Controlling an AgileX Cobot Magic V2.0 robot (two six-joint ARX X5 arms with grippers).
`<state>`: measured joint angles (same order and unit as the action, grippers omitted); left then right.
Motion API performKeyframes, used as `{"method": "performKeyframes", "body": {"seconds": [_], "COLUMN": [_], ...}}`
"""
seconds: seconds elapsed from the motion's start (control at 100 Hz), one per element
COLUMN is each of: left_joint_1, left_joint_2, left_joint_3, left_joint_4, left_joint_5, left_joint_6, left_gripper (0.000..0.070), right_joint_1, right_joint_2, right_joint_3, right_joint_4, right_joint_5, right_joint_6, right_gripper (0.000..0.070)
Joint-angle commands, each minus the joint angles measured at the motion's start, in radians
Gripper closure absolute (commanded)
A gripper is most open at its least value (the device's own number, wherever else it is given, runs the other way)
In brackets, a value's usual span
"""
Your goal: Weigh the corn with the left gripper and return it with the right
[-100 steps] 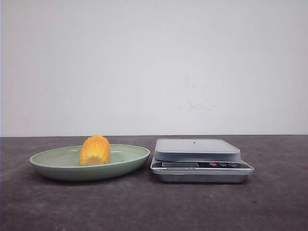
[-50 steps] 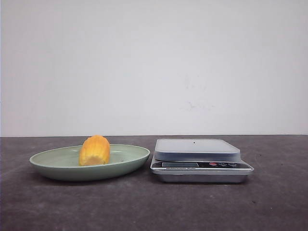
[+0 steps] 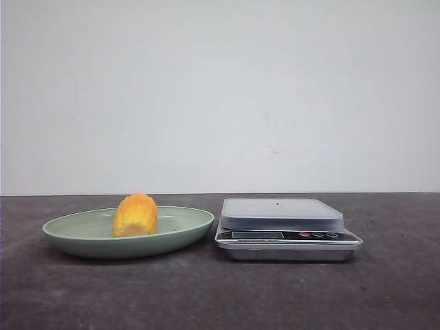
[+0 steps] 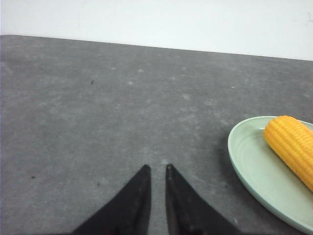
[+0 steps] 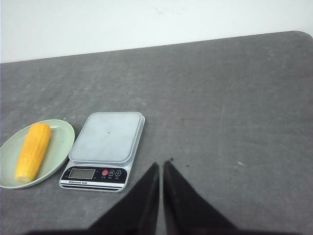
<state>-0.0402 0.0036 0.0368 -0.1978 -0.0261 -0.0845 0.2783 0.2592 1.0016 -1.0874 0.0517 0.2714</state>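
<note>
The yellow-orange corn point(image 3: 135, 215) lies in a pale green plate point(image 3: 82, 245) at the left of the table. A silver kitchen scale point(image 3: 282, 214) stands just right of the plate with nothing on its platform. Neither gripper shows in the front view. In the left wrist view my left gripper point(image 4: 157, 167) is shut and empty over bare table, with the plate point(image 4: 249, 161) and corn point(image 4: 293, 147) well apart from it. In the right wrist view my right gripper point(image 5: 163, 164) is shut and empty beside the scale point(image 5: 105, 137). The corn point(image 5: 32, 152) and plate point(image 5: 61, 139) lie to the left of the scale.
The table is a dark grey mat point(image 3: 220, 295) with a white wall point(image 3: 220, 96) behind it. In the right wrist view the mat's rounded far corner point(image 5: 305, 35) shows.
</note>
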Motion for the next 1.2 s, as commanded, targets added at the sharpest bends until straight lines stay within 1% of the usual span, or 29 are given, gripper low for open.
{"method": "performKeyframes", "body": {"seconds": [0.0,0.29,0.36,0.41,0.52,0.57,0.63,0.69,0.77,0.89,0.98,1.08,1.19], "left_joint_1": [0.001,0.001,0.001,0.001,0.001,0.001,0.001,0.001,0.001,0.001,0.001,0.001,0.001], "left_joint_2": [0.0,0.0,0.0,0.0,0.0,0.0,0.0,0.0,0.0,0.0,0.0,0.0,0.0], "left_joint_3": [-0.014,-0.014,-0.014,-0.014,-0.014,-0.014,-0.014,-0.014,-0.014,-0.014,-0.014,-0.014,-0.014], "left_joint_4": [-0.013,-0.013,-0.013,-0.013,-0.013,-0.012,-0.013,-0.012,-0.013,-0.013,-0.013,-0.013,-0.013], "left_joint_5": [0.001,0.001,0.001,0.001,0.001,0.001,0.001,0.001,0.001,0.001,0.001,0.001,0.001], "left_joint_6": [0.016,0.016,0.016,0.016,0.016,0.016,0.016,0.016,0.016,0.016,0.016,0.016,0.016], "left_gripper": [0.0683,0.0683,0.0683,0.0683,0.0683,0.0683,0.0683,0.0683,0.0683,0.0683,0.0683,0.0683,0.0683], "right_joint_1": [0.001,0.001,-0.005,-0.028,-0.132,-0.182,-0.225,-0.261,-0.294,-0.307,-0.306,-0.301,-0.283], "right_joint_2": [-0.001,-0.001,-0.002,-0.009,-0.046,-0.08,-0.119,-0.162,-0.211,-0.24,-0.252,-0.255,-0.255], "right_joint_3": [0.008,0.01,0.009,0.003,-0.07,-0.144,-0.235,-0.349,-0.509,-0.696,-0.819,-0.91,-0.98], "right_joint_4": [0.01,0.011,0.042,0.08,0.228,0.326,0.427,0.544,0.693,0.853,0.934,0.991,1.022], "right_joint_5": [0.001,0.001,0.022,0.039,0.02,0.019,0.019,0.01,-0.042,-0.09,-0.09,-0.089,-0.09], "right_joint_6": [0.016,0.008,-0.007,-0.04,-0.154,-0.198,-0.231,-0.248,-0.25,-0.251,-0.25,-0.249,-0.241], "right_gripper": [0.0693,0.0693,0.0693,0.0693,0.0693,0.0693,0.0693,0.0693,0.0693,0.0693,0.0693,0.0693,0.0693]}}
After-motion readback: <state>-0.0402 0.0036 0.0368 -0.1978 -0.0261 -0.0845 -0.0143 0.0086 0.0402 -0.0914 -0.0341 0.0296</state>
